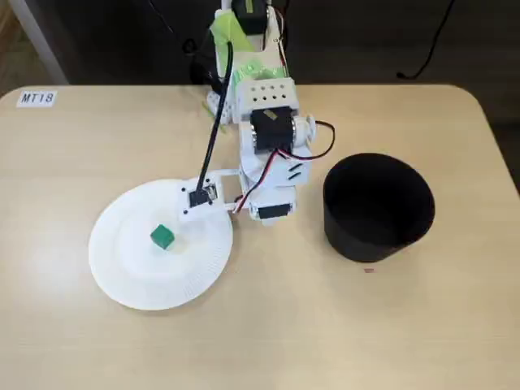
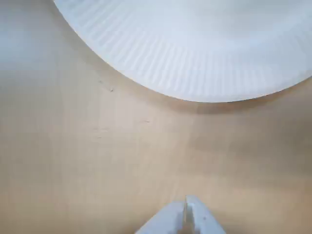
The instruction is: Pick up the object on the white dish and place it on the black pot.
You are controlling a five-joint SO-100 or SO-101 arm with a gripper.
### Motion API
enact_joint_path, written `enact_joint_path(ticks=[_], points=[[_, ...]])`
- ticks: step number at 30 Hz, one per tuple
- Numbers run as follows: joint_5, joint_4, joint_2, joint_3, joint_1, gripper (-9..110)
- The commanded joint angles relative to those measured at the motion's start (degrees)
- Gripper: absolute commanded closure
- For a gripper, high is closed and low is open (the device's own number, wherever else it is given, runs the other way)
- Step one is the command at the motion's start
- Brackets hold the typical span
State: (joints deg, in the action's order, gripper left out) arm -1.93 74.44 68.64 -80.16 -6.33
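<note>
The pincer (image 2: pixel 185 204) is closed and empty, its tips pressed together over bare tabletop (image 2: pixel 97 156) just short of the white plate's (image 2: pixel 195 58) ribbed rim. In the fixed view the small green cube (image 1: pixel 162 236) sits on the plate, left of centre. The black pot (image 1: pixel 378 207) stands well apart to the right.

My arm (image 1: pixel 268 154) is white printed plastic with boxy links, black servo blocks set into them, one facing up mid-arm. Lime-green parts at my base by the desk's far edge. A thick black cable runs down my left side in the fixed view to a small black camera module on a white bracket. Thin red and black wires loop off the right side. My end effector (image 2: pixel 185 214) shows as two white pointed tips pressed together in the wrist view.
</note>
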Motion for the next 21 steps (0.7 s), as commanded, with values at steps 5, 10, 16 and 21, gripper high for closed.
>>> enact_joint_path(ticks=[5, 10, 16, 21], points=[[1.23, -5.27, 1.05, 1.85, 0.26, 101], [2.20, -6.77, 1.49, 1.32, 0.53, 101], [4.22, -9.23, 2.20, -1.67, 0.79, 101], [5.98, -12.13, 2.90, -4.48, 0.79, 101]])
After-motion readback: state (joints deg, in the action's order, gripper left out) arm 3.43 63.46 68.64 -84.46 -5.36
